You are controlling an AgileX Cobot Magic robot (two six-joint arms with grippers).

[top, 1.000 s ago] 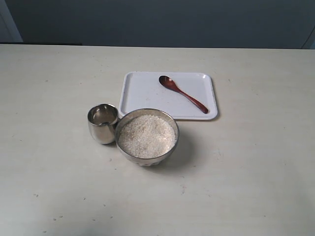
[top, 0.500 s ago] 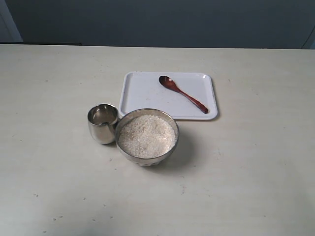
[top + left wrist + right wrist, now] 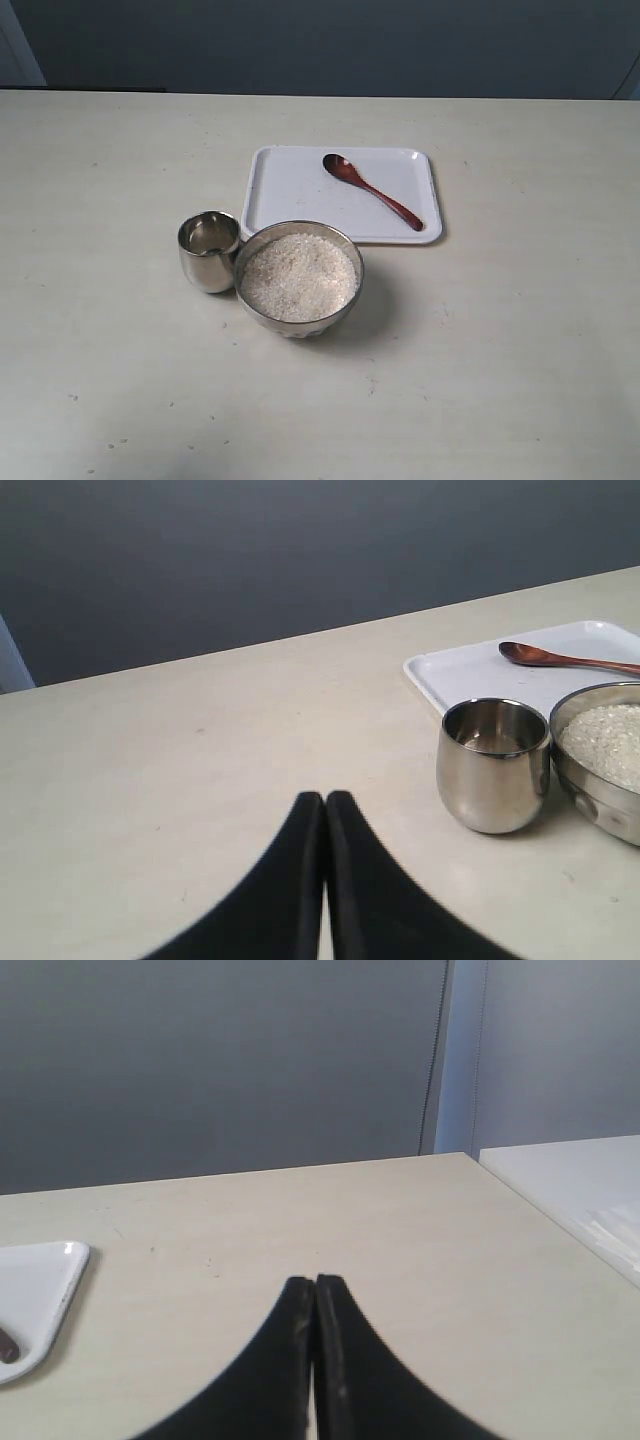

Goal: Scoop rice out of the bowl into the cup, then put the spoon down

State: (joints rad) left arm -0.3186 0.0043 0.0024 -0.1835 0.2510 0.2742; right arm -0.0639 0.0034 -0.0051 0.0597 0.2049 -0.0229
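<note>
Spoon (image 3: 372, 190) lies diagonally on the white tray (image 3: 290, 190), upper centre; rice (image 3: 298, 275) brims the bowl (image 3: 300, 322) below it, cup (image 3: 208, 262) just beside at left. Both arms' jaws sit closed, empty. So full a bowl may shed grains onto the bench (image 3: 500, 350) when scooped.

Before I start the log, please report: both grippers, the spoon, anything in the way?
Left gripper shut, empty. Right gripper shut, empty. Spoon lies on the tray, not yet picked; rice in the bowl. Nothing seen blocking the spoon.
</note>
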